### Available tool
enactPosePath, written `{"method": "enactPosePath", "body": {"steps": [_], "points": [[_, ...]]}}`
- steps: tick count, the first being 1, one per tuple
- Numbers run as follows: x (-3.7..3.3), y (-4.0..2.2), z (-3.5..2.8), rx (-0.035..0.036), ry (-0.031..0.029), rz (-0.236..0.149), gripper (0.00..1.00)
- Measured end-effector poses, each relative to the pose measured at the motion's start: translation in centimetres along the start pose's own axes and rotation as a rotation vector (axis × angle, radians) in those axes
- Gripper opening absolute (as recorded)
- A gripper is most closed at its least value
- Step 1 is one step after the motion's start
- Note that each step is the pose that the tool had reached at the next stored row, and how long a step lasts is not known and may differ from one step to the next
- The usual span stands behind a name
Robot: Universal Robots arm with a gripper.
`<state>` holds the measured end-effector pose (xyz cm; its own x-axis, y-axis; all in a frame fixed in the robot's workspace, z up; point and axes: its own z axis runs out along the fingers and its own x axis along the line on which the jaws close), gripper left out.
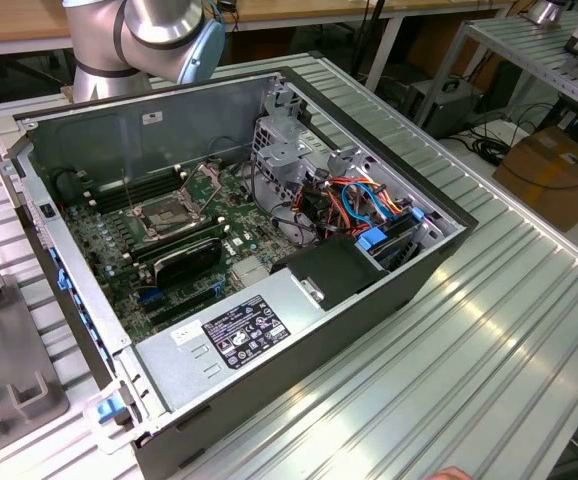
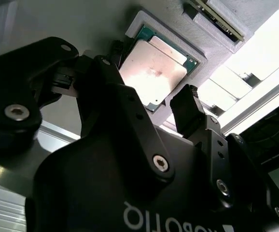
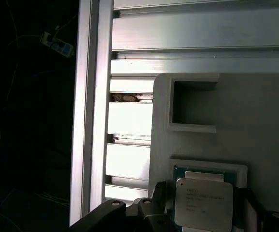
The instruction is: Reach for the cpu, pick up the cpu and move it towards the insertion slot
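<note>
The cpu [image 2: 154, 72] [image 3: 203, 203], a small square chip with a silvery face, lies flat in a recess of a grey holder [image 2: 144, 21] [image 3: 255, 125]. My black gripper [image 2: 146, 79] [image 3: 204, 193] is open, with one finger [image 2: 105, 72] on one side of the chip and the other finger [image 2: 190, 108] on the opposite side. The chip rests seated in its recess. In the exterior view the insertion slot [image 1: 169, 214] sits on the motherboard inside the open computer case [image 1: 389, 300], its metal plate [image 1: 209, 181] hinged up. The arm [image 1: 149, 35] stands behind the case.
Inside the case are a black finned block [image 1: 187, 262], a power supply [image 1: 239, 332] and a drive cage with coloured cables [image 1: 369, 205]. The grey holder has an empty square pocket [image 3: 193, 104]. Ribbed aluminium table rails [image 3: 130, 121] run beside it.
</note>
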<state>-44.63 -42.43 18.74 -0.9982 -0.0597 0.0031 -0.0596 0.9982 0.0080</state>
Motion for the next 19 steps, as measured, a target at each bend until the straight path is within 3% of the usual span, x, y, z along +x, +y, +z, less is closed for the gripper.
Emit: {"method": "enactPosePath", "body": {"steps": [1, 3, 11, 19], "points": [[0.00, 0.00, 0.00, 0.0000, 0.0000, 0.000, 0.66], [0.00, 0.00, 0.00, 0.0001, 0.0001, 0.000, 0.55], [-0.01, 0.00, -0.04, 0.0001, 0.0002, 0.000, 0.55], [-0.02, 0.00, -0.80, 0.0013, 0.0003, 0.000, 0.55]]}}
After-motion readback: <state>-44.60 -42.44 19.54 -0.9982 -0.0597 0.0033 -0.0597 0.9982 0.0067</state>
